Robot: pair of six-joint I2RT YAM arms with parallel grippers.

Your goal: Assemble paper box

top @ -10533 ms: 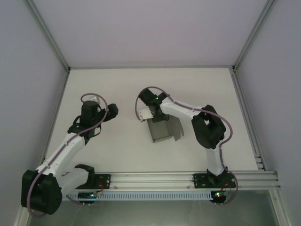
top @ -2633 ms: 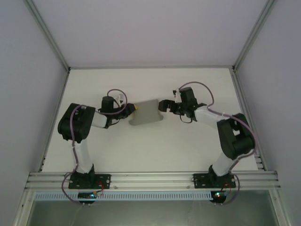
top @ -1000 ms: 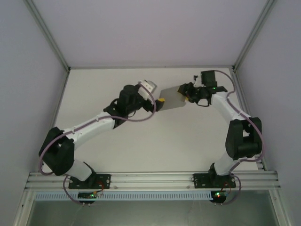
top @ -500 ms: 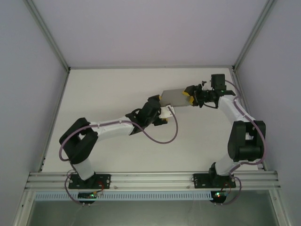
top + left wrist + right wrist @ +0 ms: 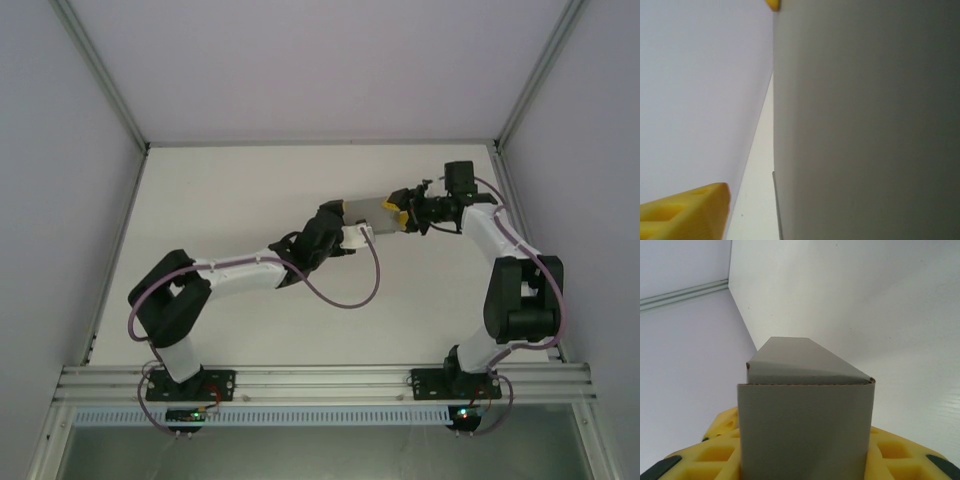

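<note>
We count one paper box, two arms and two grippers. The white table stands inside pale walls, with an aluminium rail along its near edge.

In the top view the box sits over the far right part of the table. Its long axis runs left to right, one end toward each gripper.

The right gripper pinches the box's right end. In its wrist view the grey box sits between the yellow pads and points away from the camera.

The left gripper is at the box's left end. In its wrist view one yellow finger stands apart from the grey face, and its jaws are spread wide.
</note>
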